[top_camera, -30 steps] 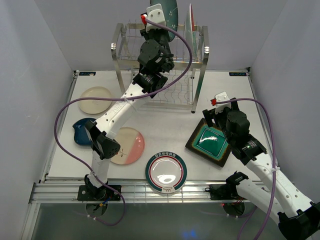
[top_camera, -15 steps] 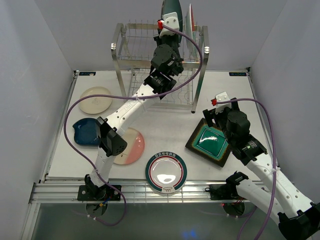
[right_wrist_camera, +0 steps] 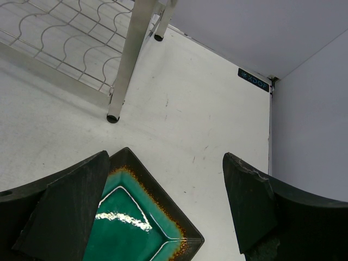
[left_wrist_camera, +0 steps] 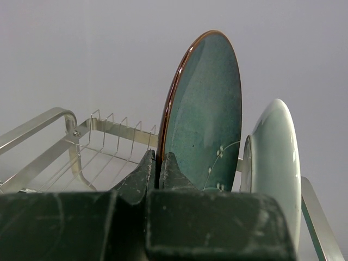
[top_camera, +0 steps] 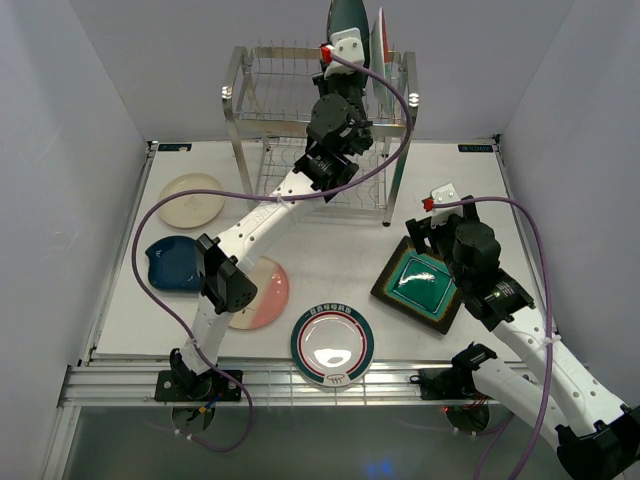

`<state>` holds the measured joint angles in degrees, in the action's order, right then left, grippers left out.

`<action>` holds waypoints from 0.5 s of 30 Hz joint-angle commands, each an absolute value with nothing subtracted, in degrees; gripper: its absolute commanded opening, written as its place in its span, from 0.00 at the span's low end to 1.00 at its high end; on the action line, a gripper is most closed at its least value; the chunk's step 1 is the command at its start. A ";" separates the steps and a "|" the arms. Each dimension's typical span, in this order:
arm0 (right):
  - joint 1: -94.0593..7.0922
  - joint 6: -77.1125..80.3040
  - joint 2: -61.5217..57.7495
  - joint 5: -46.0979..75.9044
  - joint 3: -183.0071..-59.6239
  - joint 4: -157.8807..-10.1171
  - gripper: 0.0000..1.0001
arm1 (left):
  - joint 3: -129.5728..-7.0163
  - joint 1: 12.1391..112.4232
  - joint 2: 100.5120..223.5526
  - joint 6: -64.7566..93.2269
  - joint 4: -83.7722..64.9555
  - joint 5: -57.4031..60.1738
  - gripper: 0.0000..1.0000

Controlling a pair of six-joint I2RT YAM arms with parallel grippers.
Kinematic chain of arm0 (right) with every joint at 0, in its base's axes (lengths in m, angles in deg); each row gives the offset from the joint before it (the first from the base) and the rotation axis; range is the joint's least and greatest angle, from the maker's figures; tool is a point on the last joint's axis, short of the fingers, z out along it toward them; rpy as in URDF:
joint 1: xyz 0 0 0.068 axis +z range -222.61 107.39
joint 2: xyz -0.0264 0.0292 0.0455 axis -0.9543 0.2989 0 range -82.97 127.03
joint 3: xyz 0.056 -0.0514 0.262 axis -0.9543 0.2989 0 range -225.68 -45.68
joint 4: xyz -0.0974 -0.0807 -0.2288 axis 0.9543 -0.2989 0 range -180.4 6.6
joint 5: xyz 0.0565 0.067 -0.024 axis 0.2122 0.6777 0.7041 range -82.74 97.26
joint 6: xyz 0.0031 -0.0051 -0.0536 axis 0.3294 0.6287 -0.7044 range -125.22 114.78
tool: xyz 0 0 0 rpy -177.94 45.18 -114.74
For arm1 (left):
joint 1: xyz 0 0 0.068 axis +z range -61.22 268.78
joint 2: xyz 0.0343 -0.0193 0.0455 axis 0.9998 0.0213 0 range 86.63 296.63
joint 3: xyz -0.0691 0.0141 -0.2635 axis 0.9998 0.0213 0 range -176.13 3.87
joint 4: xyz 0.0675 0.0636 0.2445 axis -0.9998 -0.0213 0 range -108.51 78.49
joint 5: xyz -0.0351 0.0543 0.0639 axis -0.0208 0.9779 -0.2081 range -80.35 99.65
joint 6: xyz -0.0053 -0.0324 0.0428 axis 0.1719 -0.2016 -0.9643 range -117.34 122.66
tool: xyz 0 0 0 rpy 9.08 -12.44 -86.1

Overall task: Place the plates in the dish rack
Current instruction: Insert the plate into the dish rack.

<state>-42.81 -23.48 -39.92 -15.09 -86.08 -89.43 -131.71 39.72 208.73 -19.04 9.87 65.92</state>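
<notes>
Right pincer (right_wrist_camera: 164, 157) spread wide, dark fingers (right_wrist_camera: 70, 212) framing view, nothing between them. Square green plate (right_wrist_camera: 130, 217) flat on white bench (right_wrist_camera: 206, 109) below, glazed, brown rim, partly under left finger; contact unclear. Dish rack (right_wrist_camera: 128, 60) upper left: steel leg standing on bench, wavy wire shelf. Blue label (right_wrist_camera: 253, 79) at far edge by grey wall (right_wrist_camera: 304, 81).

L arm (top_camera: 255, 225) stretched fwd, L pincer (left_wrist_camera: 159, 166) clamped; R pincer (right_wrist_camera: 164, 179) spread wide, low.

White arms (top_camera: 250, 225), dark jaws, purple cables (top_camera: 134, 255)
</notes>
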 commanded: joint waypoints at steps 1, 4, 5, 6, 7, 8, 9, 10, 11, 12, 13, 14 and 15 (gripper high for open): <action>-42.46 -23.50 -40.96 -15.41 -86.11 -87.01 0.90 | -135.52 39.21 207.91 -19.31 18.28 62.38 0.00; -42.46 -23.50 -41.13 -15.41 -86.11 -87.01 0.90 | -136.05 39.04 208.53 -19.93 18.55 62.47 0.00; -42.46 -23.50 -40.96 -15.41 -86.11 -87.01 0.90 | -136.13 38.95 208.53 -20.02 18.55 62.47 0.00; -42.46 -23.33 -41.04 -15.33 -86.11 -87.09 0.90 | -135.96 38.95 208.53 -20.11 18.55 62.38 0.00; -42.55 -23.41 -41.04 -15.41 -86.11 -87.01 0.90 | -136.05 38.86 208.70 -20.20 18.63 62.38 0.00; -42.46 -23.41 -41.13 -15.24 -86.11 -87.09 0.90 | -135.87 38.77 208.79 -20.37 18.72 62.47 0.00; -42.55 -23.33 -41.13 -15.32 -86.11 -87.01 0.90 | -135.96 38.77 208.88 -20.46 18.81 62.56 0.00; -42.46 -23.32 -41.13 -15.33 -86.11 -87.01 0.90 | -136.05 38.68 209.23 -20.72 18.98 62.56 0.00; -42.46 -23.41 -41.13 -15.33 -86.11 -87.01 0.90 | -135.96 38.68 209.41 -20.98 19.07 62.56 0.00; -42.46 -23.33 -41.13 -15.24 -86.11 -87.01 0.90 | -136.05 38.60 209.58 -21.16 19.25 62.73 0.00; -42.46 -23.41 -41.13 -15.24 -86.11 -87.01 0.90 | -136.05 38.51 209.59 -21.25 19.51 62.82 0.00; -42.46 -23.33 -41.13 -15.24 -86.02 -87.01 0.90 | -136.05 38.51 209.85 -21.42 19.60 62.82 0.00; -42.46 -23.32 -41.22 -15.24 -86.11 -87.01 0.90 | -136.13 38.51 209.94 -21.51 19.69 62.82 0.00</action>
